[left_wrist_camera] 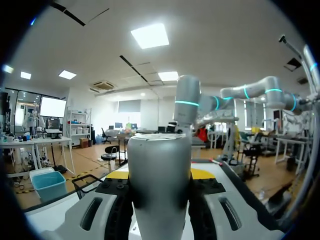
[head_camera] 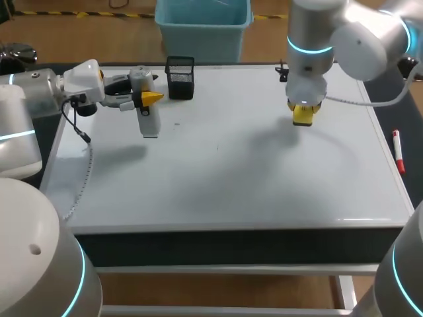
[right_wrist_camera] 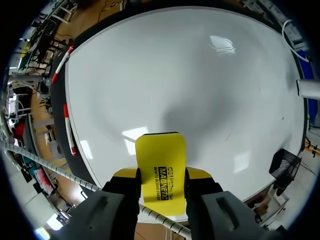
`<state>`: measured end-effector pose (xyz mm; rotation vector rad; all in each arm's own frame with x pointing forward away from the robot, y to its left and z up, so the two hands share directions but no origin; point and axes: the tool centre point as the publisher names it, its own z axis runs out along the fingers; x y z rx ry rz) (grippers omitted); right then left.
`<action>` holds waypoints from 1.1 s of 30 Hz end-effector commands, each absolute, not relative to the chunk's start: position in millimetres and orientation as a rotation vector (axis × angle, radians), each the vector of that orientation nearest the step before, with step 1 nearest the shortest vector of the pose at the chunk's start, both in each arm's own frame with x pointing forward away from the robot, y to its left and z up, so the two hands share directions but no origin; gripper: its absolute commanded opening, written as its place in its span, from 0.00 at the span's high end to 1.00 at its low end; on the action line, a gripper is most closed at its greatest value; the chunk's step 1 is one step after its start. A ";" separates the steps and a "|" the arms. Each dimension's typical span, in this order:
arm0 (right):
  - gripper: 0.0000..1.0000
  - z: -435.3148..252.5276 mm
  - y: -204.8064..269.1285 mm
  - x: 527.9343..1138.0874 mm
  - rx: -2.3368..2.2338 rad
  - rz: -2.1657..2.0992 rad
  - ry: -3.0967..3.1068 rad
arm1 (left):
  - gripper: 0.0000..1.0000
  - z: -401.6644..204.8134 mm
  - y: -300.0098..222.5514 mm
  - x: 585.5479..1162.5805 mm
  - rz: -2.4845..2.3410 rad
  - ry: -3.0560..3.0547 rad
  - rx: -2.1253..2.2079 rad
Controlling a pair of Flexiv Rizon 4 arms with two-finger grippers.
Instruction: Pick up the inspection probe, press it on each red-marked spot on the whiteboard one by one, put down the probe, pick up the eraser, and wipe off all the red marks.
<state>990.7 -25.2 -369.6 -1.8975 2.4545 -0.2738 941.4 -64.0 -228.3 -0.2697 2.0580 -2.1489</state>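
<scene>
**A:** Upper left of the head frame: left end effector (head_camera: 149, 99) pinching the probe (head_camera: 150, 122), which hangs upright over the board (head_camera: 264, 178), close to a black mesh cup (head_camera: 180, 78). Probe not set down.

**B:** And the right arm?

**A:** Upper right of centre: right end effector (head_camera: 303, 107) clamped on the yellow eraser (head_camera: 303, 119), pointing down at the board. Its shadow falls off to one side, so I judge it's off the surface. Contact not certain.

**B:** Any red marks left?

**A:** None found in the head or right wrist view. Two faint specks left of centre, colour too small to tell. Red marker (head_camera: 397, 150) lies at the board's right edge.

**B:** How to wipe well, then?

**A:** My judgement: lower the eraser flat, not on an edge. Keep pressure even and strokes overlapping, and take in those specks. Hold firm so the eraser doesn't twist. Sweeping toward upper left brings it near the probe and cup, so park the probe first.
</scene>
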 end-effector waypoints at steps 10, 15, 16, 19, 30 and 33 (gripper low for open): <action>1.00 -390.3 11.1 1068.7 -2.040 -0.198 2.429 | 1.00 -227.1 -64.1 942.2 -2.150 2.059 -0.269; 1.00 -393.8 18.3 1089.6 -2.047 -0.166 2.422 | 1.00 -227.1 -64.1 942.2 -2.150 2.059 -0.269; 1.00 -394.6 19.3 1093.8 -2.046 -0.158 2.420 | 1.00 -227.1 -64.1 942.2 -2.150 2.059 -0.269; 1.00 -396.4 22.5 1106.0 -2.044 -0.137 2.424 | 1.00 -227.1 -64.1 942.2 -2.150 2.059 -0.269; 1.00 -405.8 27.4 1130.9 -2.077 -0.079 2.416 | 1.00 -227.1 -64.1 942.2 -2.150 2.059 -0.269; 1.00 -408.9 27.6 1134.1 -2.086 -0.069 2.422 | 1.00 -227.1 -64.1 942.2 -2.150 2.059 -0.269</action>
